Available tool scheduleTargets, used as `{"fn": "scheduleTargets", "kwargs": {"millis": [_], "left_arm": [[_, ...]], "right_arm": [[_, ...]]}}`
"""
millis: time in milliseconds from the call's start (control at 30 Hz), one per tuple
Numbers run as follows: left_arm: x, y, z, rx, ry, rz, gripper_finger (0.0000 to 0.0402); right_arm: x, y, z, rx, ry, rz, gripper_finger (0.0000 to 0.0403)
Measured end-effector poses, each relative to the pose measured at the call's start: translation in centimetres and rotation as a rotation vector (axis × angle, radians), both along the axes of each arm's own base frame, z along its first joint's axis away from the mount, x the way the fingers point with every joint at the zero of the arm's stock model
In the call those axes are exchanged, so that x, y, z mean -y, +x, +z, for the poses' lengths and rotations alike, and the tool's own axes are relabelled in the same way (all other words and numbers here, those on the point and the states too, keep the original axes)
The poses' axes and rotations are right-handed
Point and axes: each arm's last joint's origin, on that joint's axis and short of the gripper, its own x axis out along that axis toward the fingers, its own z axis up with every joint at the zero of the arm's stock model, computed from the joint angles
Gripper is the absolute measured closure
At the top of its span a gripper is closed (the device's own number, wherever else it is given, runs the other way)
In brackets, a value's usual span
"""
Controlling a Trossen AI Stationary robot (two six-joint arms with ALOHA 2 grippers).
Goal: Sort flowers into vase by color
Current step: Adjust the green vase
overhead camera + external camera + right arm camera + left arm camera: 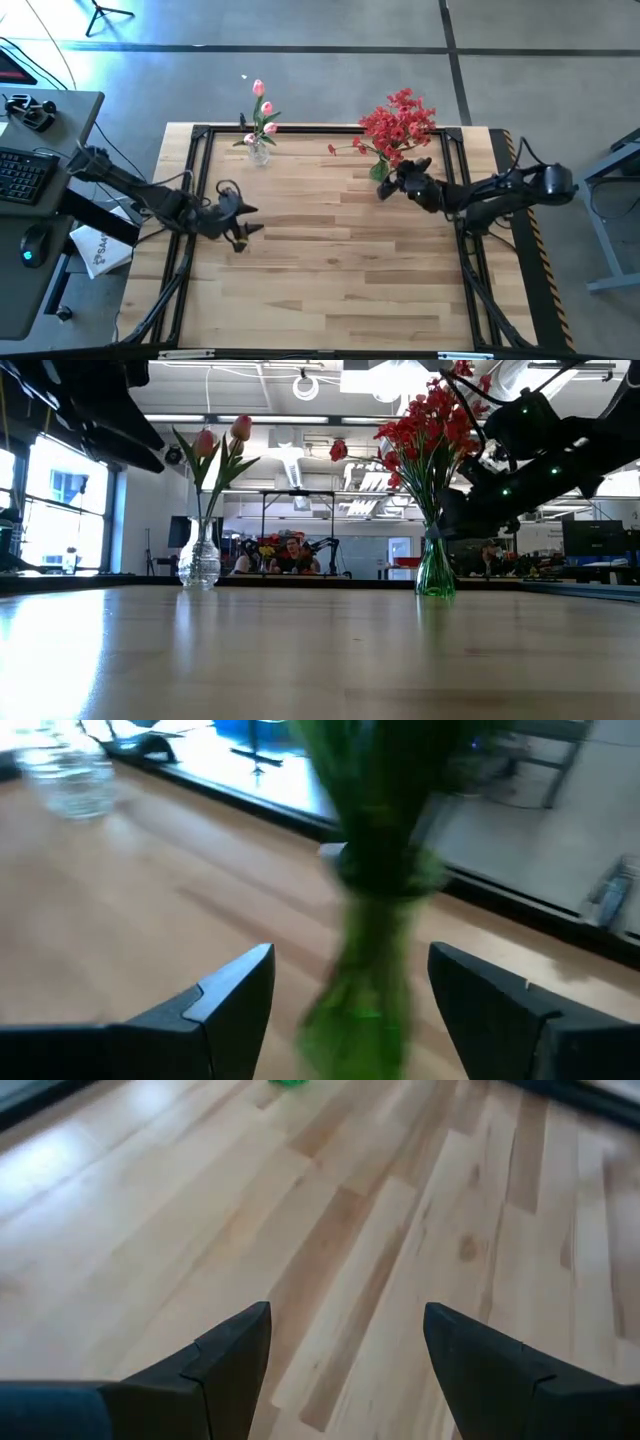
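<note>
Right wrist view shows the right gripper (350,1010) with fingers spread wide, empty, the green glass vase (365,970) of bushy red flowers (398,125) just ahead, upper right in the high view. Pink tulip buds (263,108) stand in a clear ribbed vase (259,152), upper centre-left. Left gripper (345,1360), fingers apart, hovers over pale wooden surface (340,280).

Pale wooden plank surface (330,270) bordered by a black frame (195,180), standing on a grey concrete floor (330,70). To one side, a grey desk (45,150) carries a keyboard (20,172) and mouse (33,245). Beyond the surface: bright windows (60,490), ceiling lights (305,385), and seated people (285,555) in the distance.
</note>
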Motion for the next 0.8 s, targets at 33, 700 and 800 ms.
{"fn": "scheduleTargets", "kwargs": {"millis": [33,700,800], "left_arm": [[0.3,0.1,-0.2,-0.011,0.002,-0.009,0.0152],[1.6,3.3,-3.6,-0.094,0.249,0.098,0.0152],[1.2,3.9,-4.3,-0.114,0.251,0.141,0.0152]], "right_arm": [[0.4,-0.1,-0.1,-0.002,0.001,-0.025,0.0144],[3.0,-0.4,-0.1,0.031,0.017,0.022,0.0273],[3.1,-0.5,-0.1,0.006,-0.005,0.023,0.0307]]}}
